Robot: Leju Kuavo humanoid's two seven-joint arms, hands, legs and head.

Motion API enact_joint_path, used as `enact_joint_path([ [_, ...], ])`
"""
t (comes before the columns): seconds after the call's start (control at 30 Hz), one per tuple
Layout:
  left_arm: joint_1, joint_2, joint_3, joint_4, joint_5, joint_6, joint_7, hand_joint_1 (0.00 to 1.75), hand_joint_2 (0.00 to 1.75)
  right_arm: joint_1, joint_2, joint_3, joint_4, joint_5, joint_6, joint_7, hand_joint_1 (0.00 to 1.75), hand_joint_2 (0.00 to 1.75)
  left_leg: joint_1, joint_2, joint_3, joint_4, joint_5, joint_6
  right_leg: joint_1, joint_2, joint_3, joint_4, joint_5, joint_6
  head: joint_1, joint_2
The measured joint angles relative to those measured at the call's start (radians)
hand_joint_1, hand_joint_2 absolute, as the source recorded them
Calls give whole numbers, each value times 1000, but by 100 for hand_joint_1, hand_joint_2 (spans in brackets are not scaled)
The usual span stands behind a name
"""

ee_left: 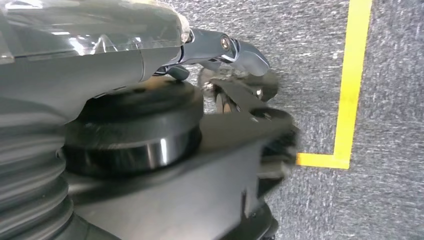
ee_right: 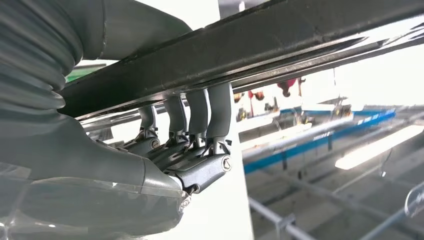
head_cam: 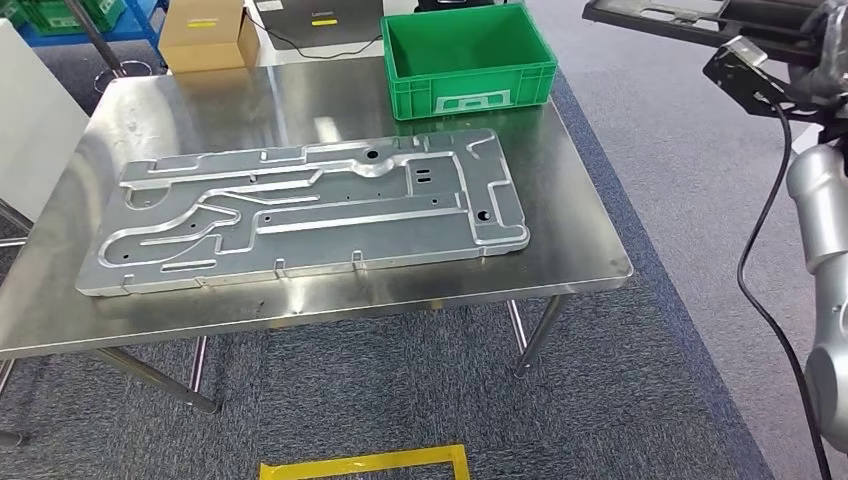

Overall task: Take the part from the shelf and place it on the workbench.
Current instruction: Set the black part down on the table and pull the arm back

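A grey carpeted floor (head_cam: pixel 640 330) lies under a stainless steel workbench (head_cam: pixel 560 230), seen from the head view looking down. A large flat silver metal panel (head_cam: pixel 310 205), stamped with raised channels and small holes, lies flat on the bench top and covers much of it. Behind it, toward the far edge of the bench, stands a green plastic crate (head_cam: pixel 467 60), and to the left of the crate sits a brown cardboard box (head_cam: pixel 205 35). A corner of yellow floor tape (head_cam: pixel 365 465) shows on the carpet near the bottom. At the upper right, the silver right arm (head_cam: pixel 820 210) rises, and above it a dark flat black part (head_cam: pixel 690 15) is carried in the air, well apart from the bench top. From the left wrist view, the left hand (ee_left: pixel 225 55) hangs over the carpet beside a yellow tape line (ee_left: pixel 350 85); its fingers are partly hidden by dark machinery and I cannot tell whether they are spread or curled. From the right wrist view, the right hand (ee_right: pixel 190 145) grips the black part (ee_right: pixel 250 50), a long dark bar, with its fingers (ee_right: pixel 220 115) wrapped up against one face of it, against a blurred bright background.
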Motion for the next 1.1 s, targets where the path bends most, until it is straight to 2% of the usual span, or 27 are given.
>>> enact_joint_path([
  [0.03, 0, 1, 0, 0, 0, 2, 0, 0, 175, -9, 12, 7, 25, -1, -1, 3, 175, 175, 0, 0, -33, 64, -21, 0, 2, 1, 1, 1, -1, -2, 0, 0],
  [0.07, 0, 1, 0, 0, 0, 5, 0, 0, 175, -13, 25, 13, 46, -2, -4, 3, 175, 175, 0, 0, -54, 101, -25, 1, 5, 1, 2, 1, -2, -4, 0, 0],
  [0.1, 1, 2, 0, 0, 0, 8, 0, 0, 175, -15, 38, 19, 66, -3, -7, 3, 175, 175, 0, 0, -59, 100, -9, 4, 8, 2, 4, 2, -4, -6, 0, 0],
  [0.13, 1, 2, 0, 0, 0, 11, 0, 0, 175, -15, 52, 23, 82, -6, -11, 3, 175, 175, 0, 0, -43, 57, 24, 9, 11, 3, 6, 2, -5, -7, 0, 0],
  [0.2, 1, 2, 0, 0, 0, 15, 0, 0, 175, -15, 80, 28, 108, -18, -25, -2, 175, 175, -3, 1, 20, -87, 98, 23, 18, 4, 11, 3, -10, -7, 1, 0],
  [0.23, 0, 3, 0, 0, -1, 16, -1, 0, 175, -15, 92, 28, 119, -25, -34, -6, 175, 175, -5, 1, 46, -144, 118, 28, 20, 5, 11, 4, -11, -5, 1, 0],
  [0.27, -1, 3, 0, 0, -1, 17, -1, 0, 175, -14, 104, 29, 130, -34, -44, -11, 175, 175, -7, 2, 61, -177, 126, 32, 21, 5, 11, 4, -12, -3, 1, 0],
  [0.4, -2, 3, 0, 0, -8, 21, -3, 0, 175, 21, 147, 28, 164, -68, -74, -43, 175, 175, -2, 2, 75, -207, 131, 41, 19, 3, 9, 11, -21, 15, 2, 0],
  [0.47, -5, 2, 0, -1, -13, 22, -4, 0, 175, 49, 165, 28, 175, -83, -92, -55, 175, 175, 2, 2, 82, -218, 136, 47, 15, 2, -25, 82, -63, 25, 2, 0],
  [0.53, -5, 2, 0, -1, -17, 21, -5, 0, 175, 81, 182, 27, 187, -92, -114, -58, 175, 175, 3, 1, 83, -219, 136, 50, 9, 2, -93, 212, -117, 35, 3, 0],
  [0.57, -5, 2, 0, -1, -19, 21, -5, 0, 175, 100, 189, 27, 192, -96, -124, -61, 175, 175, 3, 0, 83, -218, 135, 50, 5, 2, -119, 257, -126, 39, 3, 0],
  [0.6, -4, 3, 0, -1, -20, 21, -6, 0, 175, 118, 196, 26, 197, -100, -129, -65, 175, 175, 4, -1, 83, -217, 133, 49, 2, 2, -130, 270, -117, 43, 3, 0],
  [0.63, -4, 3, -1, -1, -22, 20, -7, 0, 175, 134, 204, 26, 202, -104, -131, -71, 175, 175, 4, -2, 83, -214, 132, 47, -2, 1, -120, 240, -89, 45, 3, 0],
  [0.7, -5, 3, -1, -1, -25, 18, -11, 0, 175, 157, 219, 26, 207, -115, -134, -82, 175, 175, 6, -3, 82, -206, 124, 38, -6, 1, -61, 107, -21, 46, 3, 0],
  [0.73, -6, 4, -2, -1, -27, 17, -14, 0, 175, 165, 228, 26, 208, -120, -137, -86, 175, 175, 6, -3, 81, -201, 121, 33, -5, 1, -34, 50, 0, 42, 3, 0],
  [0.77, -6, 4, -2, -1, -28, 17, -16, 0, 175, 173, 237, 25, 210, -125, -141, -90, 175, 175, 5, -3, 80, -198, 118, 27, -2, 2, -19, 17, 9, 38, 2, 0],
  [0.83, -6, 5, -3, -1, -30, 17, -19, 0, 175, 189, 254, 23, 214, -131, -147, -95, 175, 175, 4, -2, 79, -197, 116, 17, 5, 5, -16, 8, 7, 26, 2, 0],
  [0.9, -6, 6, -3, -1, -30, 17, -20, 0, 175, 202, 266, 21, 216, -132, -148, -101, 175, 175, 4, -1, 78, -192, 109, 7, 1, 4, -14, 5, 8, 15, 2, 0],
  [0.93, -6, 6, -3, -1, -30, 17, -20, 0, 175, 205, 272, 19, 217, -133, -148, -104, 175, 175, 4, 0, 69, -171, 93, 1, -1, 3, -13, 3, 9, 7, 1, 0],
  [0.97, -7, 7, -3, -1, -31, 17, -21, 0, 175, 207, 276, 18, 217, -134, -147, -106, 175, 175, 5, 1, 52, -134, 70, -5, -3, 2, -12, 2, 10, 1, 1, 0],
  [1.03, -6, 9, -3, -1, -31, 18, -21, 0, 175, 211, 288, 16, 219, -139, -148, -111, 175, 175, 8, 2, -6, -5, 8, -12, 0, 1, -12, 2, 9, -7, 0, 0],
  [1.07, -5, 10, -4, -1, -32, 18, -22, 0, 175, 216, 292, 15, 221, -141, -149, -114, 175, 175, 9, 2, -34, 51, -11, -14, 1, 1, -11, 2, 9, -7, 0, 0],
  [1.1, -4, 11, -4, -1, -32, 19, -22, 0, 175, 224, 297, 14, 223, -142, -150, -118, 175, 175, 10, 2, -50, 84, -15, -14, 2, 1, -11, 2, 8, -8, 0, 0],
])
